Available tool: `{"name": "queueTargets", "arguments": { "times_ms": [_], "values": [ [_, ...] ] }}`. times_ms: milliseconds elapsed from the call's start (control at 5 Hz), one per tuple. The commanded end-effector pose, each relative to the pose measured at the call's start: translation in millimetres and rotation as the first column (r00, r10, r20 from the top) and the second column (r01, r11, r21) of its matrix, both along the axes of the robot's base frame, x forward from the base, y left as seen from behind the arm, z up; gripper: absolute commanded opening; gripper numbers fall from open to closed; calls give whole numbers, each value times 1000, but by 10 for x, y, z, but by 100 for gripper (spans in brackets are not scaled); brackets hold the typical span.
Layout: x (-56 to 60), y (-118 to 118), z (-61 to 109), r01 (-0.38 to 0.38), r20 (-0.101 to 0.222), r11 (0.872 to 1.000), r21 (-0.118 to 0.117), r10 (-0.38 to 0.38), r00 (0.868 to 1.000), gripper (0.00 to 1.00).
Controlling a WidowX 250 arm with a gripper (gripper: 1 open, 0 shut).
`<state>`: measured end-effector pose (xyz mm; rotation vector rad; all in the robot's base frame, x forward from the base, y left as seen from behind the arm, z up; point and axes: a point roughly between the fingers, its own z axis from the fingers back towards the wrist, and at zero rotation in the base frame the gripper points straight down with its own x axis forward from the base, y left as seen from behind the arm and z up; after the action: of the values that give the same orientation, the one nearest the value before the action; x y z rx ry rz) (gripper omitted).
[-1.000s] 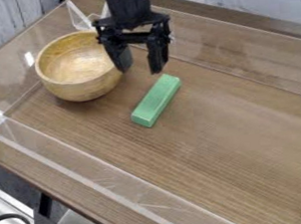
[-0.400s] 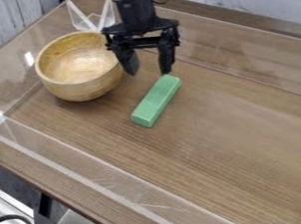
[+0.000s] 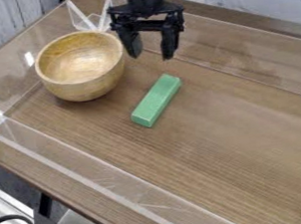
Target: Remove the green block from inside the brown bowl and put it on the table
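The block lay flat on the table just right of the empty bowl, beyond which the gripper hung released and empty, so any descent there risked nudging the block or clipping the bowl's rim.

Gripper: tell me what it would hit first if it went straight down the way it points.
Probably bare table. The open gripper points down behind the green block and right of the bowl, seemingly over neither, though depth is unclear.
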<state>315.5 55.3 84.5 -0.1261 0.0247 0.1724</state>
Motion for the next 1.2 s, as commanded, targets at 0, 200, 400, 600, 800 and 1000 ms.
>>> {"name": "queueTargets", "arguments": {
  "times_ms": [0, 200, 400, 600, 800, 1000],
  "values": [
    [68, -18, 533, 94, 118, 995, -16, -92, 989, 100],
    [37, -40, 768, 172, 141, 984, -42, -165, 976, 100],
    [-43, 52, 740, 200, 142, 979, -31, -194, 971, 100],
    [-61, 106, 654, 208, 121, 978, -27, -203, 972, 100],
    [-33, 241, 551, 204, 78, 979, -11, -203, 976, 100],
    [-12, 362, 480, 170, 52, 985, 1, -170, 984, 100]
  ]
}}
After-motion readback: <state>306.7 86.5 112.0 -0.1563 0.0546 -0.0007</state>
